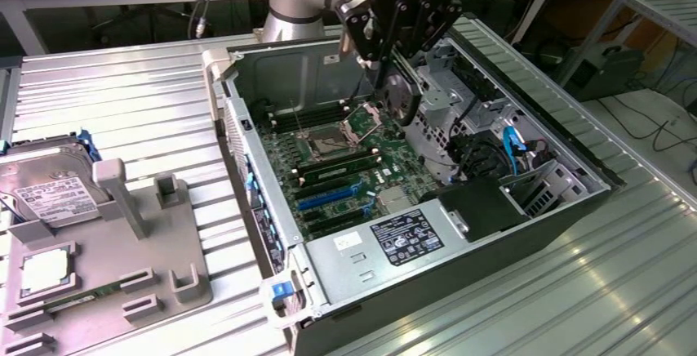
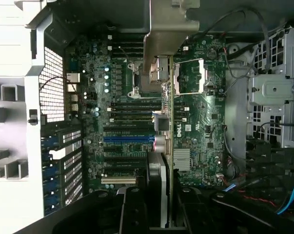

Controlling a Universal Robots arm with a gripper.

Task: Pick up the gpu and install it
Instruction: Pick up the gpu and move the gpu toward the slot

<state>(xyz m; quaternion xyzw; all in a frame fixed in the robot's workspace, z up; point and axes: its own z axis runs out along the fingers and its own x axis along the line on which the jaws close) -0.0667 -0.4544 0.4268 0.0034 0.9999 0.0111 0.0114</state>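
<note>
Gripping the graphics card (image 1: 401, 99) in the tool (image 1: 390, 60), with both dark fingers (image 2: 132, 209) closed on the card's sides. Holding it on edge up at twelve o'clock of the exterior view, inside the open computer case (image 1: 468, 233) and over the motherboard (image 1: 348, 164), close to the drive cage (image 1: 441, 103) at three o'clock of the card.

From the wrist, seen edge-on as a thin green line with the black cooler (image 2: 157, 183) on one face and a grey metal bracket (image 2: 168, 29) at the end far from the fingers. Running crosswise to the blue slots (image 2: 129, 139) and the black slots beside them, not lined up with any of them. Passing just beside the processor socket (image 2: 188, 78).

Toward six o'clock in the case, a power supply (image 1: 406, 238) with a printed label. At nine o'clock of the exterior view, on the ribbed metal worktop (image 1: 610, 291), a grey holder (image 1: 120, 250) with a hard drive (image 1: 49, 189) standing at its ten o'clock corner, well apart from the tool.
</note>
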